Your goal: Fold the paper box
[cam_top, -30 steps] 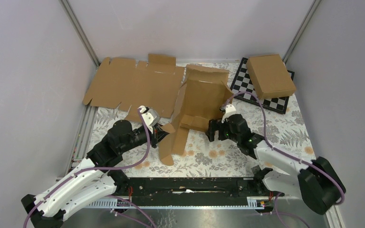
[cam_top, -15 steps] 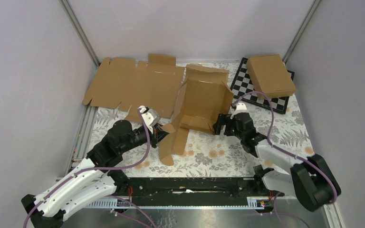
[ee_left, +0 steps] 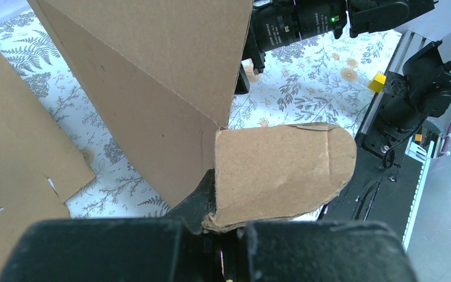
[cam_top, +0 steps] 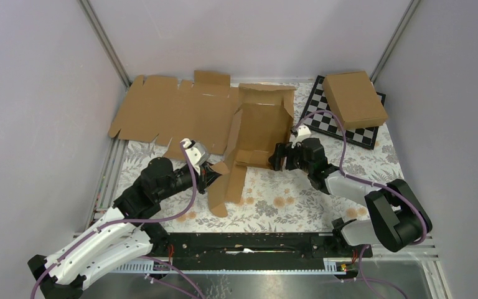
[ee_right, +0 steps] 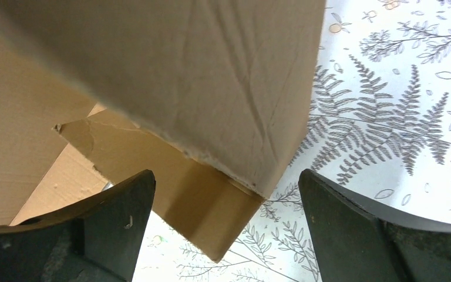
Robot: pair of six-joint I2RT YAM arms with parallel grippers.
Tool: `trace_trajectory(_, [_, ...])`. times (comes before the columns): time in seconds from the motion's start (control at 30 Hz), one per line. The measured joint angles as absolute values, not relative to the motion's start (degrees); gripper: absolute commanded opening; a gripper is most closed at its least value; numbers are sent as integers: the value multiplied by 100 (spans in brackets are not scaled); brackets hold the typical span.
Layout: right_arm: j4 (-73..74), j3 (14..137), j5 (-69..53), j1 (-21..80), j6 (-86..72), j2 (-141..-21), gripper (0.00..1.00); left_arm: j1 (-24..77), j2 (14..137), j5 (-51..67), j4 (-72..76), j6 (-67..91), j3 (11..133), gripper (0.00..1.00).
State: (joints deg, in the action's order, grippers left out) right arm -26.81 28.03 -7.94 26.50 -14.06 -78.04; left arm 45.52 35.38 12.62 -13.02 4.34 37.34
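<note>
Paper box [cam_top: 258, 131]: brown die-cut cardboard, part-erected; stands mid-desk, between the flat notched sheet [cam_top: 174, 112] at far left and the chessboard [cam_top: 314, 111] at far right, which carries a second closed box [cam_top: 355, 99]; far panel and side walls raised, one long flap trailing toward the near left over the floral desk [cam_top: 299, 199].
Handling, judged: light; stiff across panels, weak at score lines; likely to spring back unless held; edges crush and tabs tear under a hard pinch; dry matte surface, unlikely to slip.
Hold points: panel edges close to creases, or tabs, rather than mid-panel.
Left end effector [cam_top: 210, 173]: pressed together on the rounded tab [ee_left: 282, 173] at the box's near left corner, anchoring it.
Right end effector [cam_top: 280, 161]: spread wide at the near right wall; the wrist view shows that wall's lower corner between the fingers [ee_right: 117, 217], neither visibly touching.
Risk: pushing one wall may skew the whole piece about the pinched tab.
</note>
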Motion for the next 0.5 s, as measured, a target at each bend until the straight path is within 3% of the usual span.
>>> trace_trajectory(0.17, [-2598,2967,-366,2650,-1372,-7824,97,4550,3638,1253,-1302,504,3815,0])
trace_trajectory(0.37, [-2777,3111,217,2646,-1404,-7985,64,4547,3800,1236,-1258,692,3938,0])
trace_trajectory(0.5, [-2886,3111,257,2646,-1444,-8031,61,4547,3811,1192,-1262,825,3990,0])
